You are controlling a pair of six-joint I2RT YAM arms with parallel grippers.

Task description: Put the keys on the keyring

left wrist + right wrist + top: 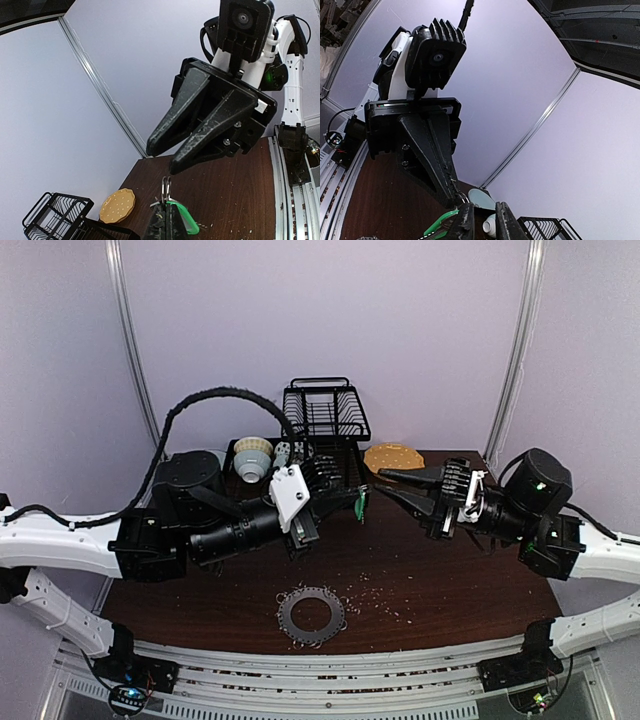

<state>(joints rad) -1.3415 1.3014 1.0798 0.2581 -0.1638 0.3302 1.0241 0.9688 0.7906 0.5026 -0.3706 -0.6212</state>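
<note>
Top external view: left fingers [161,226] clamp the green key [360,504] above the bench [430,580].
Right fingers [410,477] narrowly parted; keyring [287,615] lies flat below.

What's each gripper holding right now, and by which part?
The left gripper pinches the green key by its metal ring, a silvery loop poking past its fingertips. The right gripper holds nothing.

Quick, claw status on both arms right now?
Left claw: closed, holding the green key.
Right claw: slightly open, holding nothing.
</note>
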